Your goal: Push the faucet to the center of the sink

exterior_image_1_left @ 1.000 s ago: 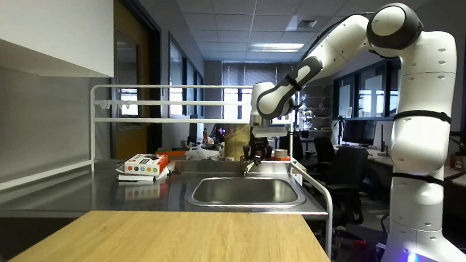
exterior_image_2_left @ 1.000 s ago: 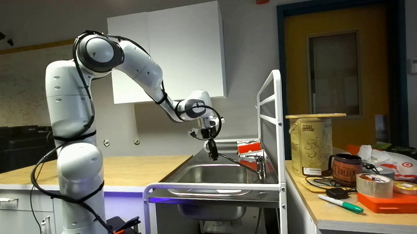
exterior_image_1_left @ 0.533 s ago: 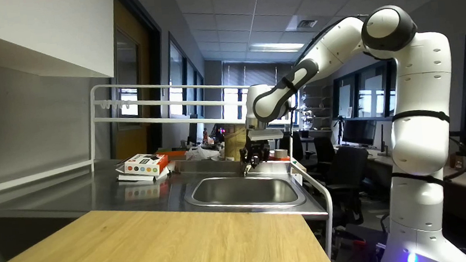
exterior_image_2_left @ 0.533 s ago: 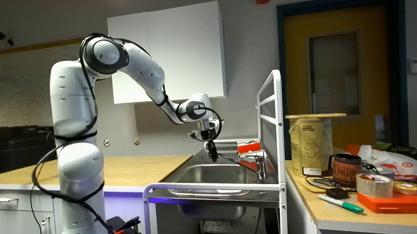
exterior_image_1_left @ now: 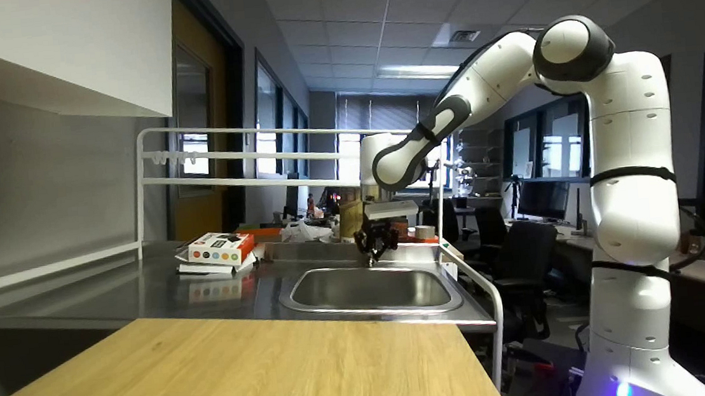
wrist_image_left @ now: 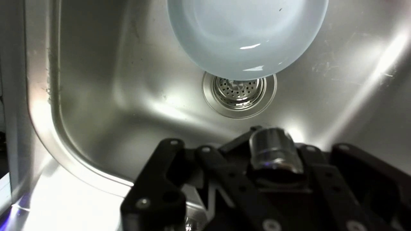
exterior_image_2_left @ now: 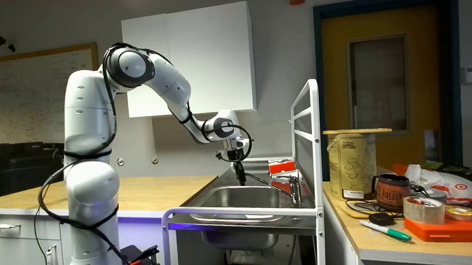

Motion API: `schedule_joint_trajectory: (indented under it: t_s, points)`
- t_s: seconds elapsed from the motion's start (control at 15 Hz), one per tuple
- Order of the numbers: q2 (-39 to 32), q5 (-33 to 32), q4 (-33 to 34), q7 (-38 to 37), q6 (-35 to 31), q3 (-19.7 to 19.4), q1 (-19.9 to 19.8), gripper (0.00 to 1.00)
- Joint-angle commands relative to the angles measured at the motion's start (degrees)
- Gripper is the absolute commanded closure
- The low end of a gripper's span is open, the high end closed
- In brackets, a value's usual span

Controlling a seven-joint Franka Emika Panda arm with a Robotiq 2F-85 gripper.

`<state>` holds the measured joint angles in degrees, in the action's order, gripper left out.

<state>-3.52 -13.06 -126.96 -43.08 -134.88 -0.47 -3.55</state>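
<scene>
the faucet (exterior_image_2_left: 296, 191) stands on the steel tabletop (exterior_image_1_left: 163, 291) at the edge of the sink (exterior_image_1_left: 367, 289), near the white rack (exterior_image_2_left: 317, 161). its spout (exterior_image_2_left: 268, 183) slants up from the base to the hand (exterior_image_2_left: 242, 183); the two overlap in an exterior view, and i cannot tell whether they touch. the hand hangs pointing down, and its black links (wrist_image_left: 154, 176) fill the lower part of the wrist view. a shiny metal cylinder (wrist_image_left: 273, 147) shows among those links; whether the fingers (exterior_image_2_left: 239, 173) clasp it, stand apart or are pressed together, i cannot tell. in the sink, a pale dish (wrist_image_left: 247, 32) partly covers the drain (wrist_image_left: 239, 96). a red and white box (exterior_image_1_left: 215, 249) rests on something white on the steel tabletop. beyond the rack, a side tabletop (exterior_image_2_left: 364, 238) carries a yellow canister (exterior_image_2_left: 353, 163), a mug (exterior_image_2_left: 394, 191), a green-capped marker (exterior_image_2_left: 387, 231) and an orange case (exterior_image_2_left: 455, 230) with a roll of tape (exterior_image_2_left: 424, 212) on it.
</scene>
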Motion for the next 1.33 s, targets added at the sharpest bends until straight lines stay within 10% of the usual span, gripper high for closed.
schedule_joint_trajectory:
  t_s: [0.0, 0.13, 0.4, 0.47, 0.6, 1.2, 1.27]
  points:
    - [-1.6, -1.3, 2.8, -2.2, 2.0, -0.9, 1.7, 0.97]
    - [-1.9, -1.2, 3.1, -2.2, 2.2, -1.0, 1.9, 0.97]
    - [-2.1, -0.9, 4.0, -1.3, 5.2, -1.1, 2.4, 0.57]
    - [-1.3, 0.0, 2.3, -0.4, 2.9, -1.3, 2.0, 0.74]
    - [-1.3, 0.0, 2.6, -0.4, 3.7, -1.3, 2.1, 0.58]
    - [-1.3, 0.0, 2.6, -0.4, 3.8, -1.4, 2.3, 0.57]
    - [-1.3, 0.0, 2.6, -0.4, 3.8, -1.4, 2.3, 0.32]
